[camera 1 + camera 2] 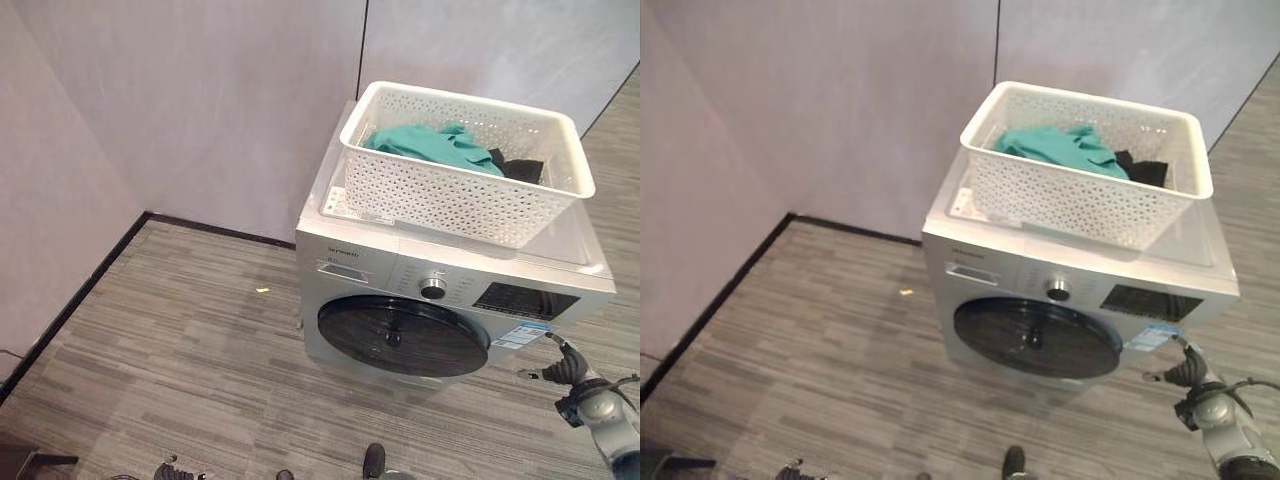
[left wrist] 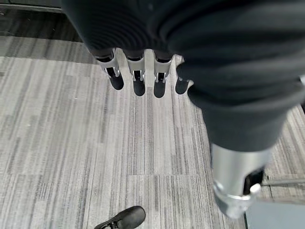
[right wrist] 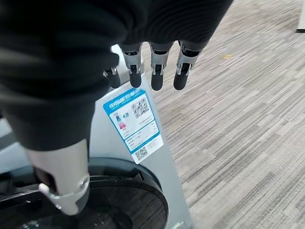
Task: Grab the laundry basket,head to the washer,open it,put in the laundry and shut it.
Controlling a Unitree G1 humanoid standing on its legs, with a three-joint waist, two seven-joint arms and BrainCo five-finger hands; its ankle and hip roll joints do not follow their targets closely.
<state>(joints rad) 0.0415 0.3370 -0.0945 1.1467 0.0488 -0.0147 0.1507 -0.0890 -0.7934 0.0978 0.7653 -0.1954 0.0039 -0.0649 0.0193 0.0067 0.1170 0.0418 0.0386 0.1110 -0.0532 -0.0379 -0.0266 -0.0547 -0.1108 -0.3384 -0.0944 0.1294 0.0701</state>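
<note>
White laundry basket (image 1: 470, 165) sits atop washer (image 1: 420, 300), door (image 1: 403, 336) closed. Right hand (image 3: 152, 67) beside door, fingers relaxed, empty; left hand (image 2: 138, 71) likewise over floor (image 2: 71, 133).

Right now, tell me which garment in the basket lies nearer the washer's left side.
The teal garment in the white basket; the black garment lies beside it toward the right wall.

Grey striped floor (image 1: 180, 350) is filling lower & left of frame. Pale wall (image 1: 200, 100) is taking up the top, w/ black baseboard (image 1: 75, 300) running diagonally at left. Small yellow scrap (image 1: 262, 291) is lying on floor, center-left. Black shoe (image 2: 121, 219) is showing at bottom edge.
</note>
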